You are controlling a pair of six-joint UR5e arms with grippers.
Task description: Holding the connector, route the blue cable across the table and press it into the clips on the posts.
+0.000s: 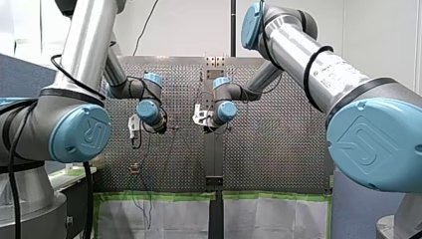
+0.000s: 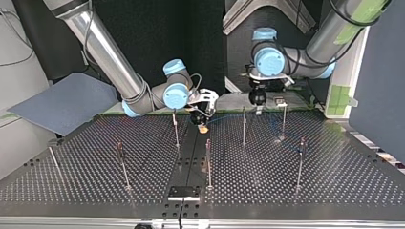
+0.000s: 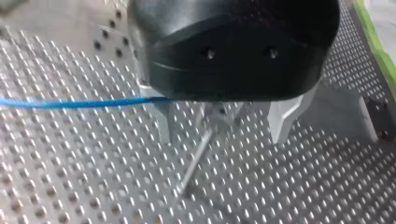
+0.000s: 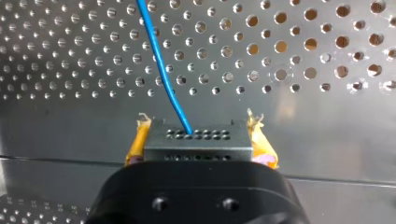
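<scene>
At the left of the top view, my right gripper (image 2: pixel 202 123) hangs low over the far middle of the perforated table (image 2: pixel 334 191). Its wrist view shows the yellow pads (image 4: pixel 134 145) clamped on both sides of the connector (image 4: pixel 196 140), a dark flat block with rows of small holes on its face. The blue cable (image 4: pixel 161 65) leaves one of these holes and runs away over the table. It is thin, smooth and nearly straight, so it looks lightly stretched.

Further right stand several thin posts (image 2: pixel 244 126), well apart from each other, and between them only a faint blue line of the cable is visible. At the right, my left gripper (image 3: pixel 222 134) is over the far side of the table. Its metal fingers (image 3: pixel 161 120) are apart and hold nothing. One post (image 3: pixel 196 156) stands between them, and the cable runs up to one finger, near the blurred clip (image 3: pixel 217 114) on top of this post. Whether it already sits in the clip, I cannot tell.

I judge that the routing is at an early clip. The next move probably asks my right gripper to hold the cable tight while it is pushed down into the clip, without bending the thin post
</scene>
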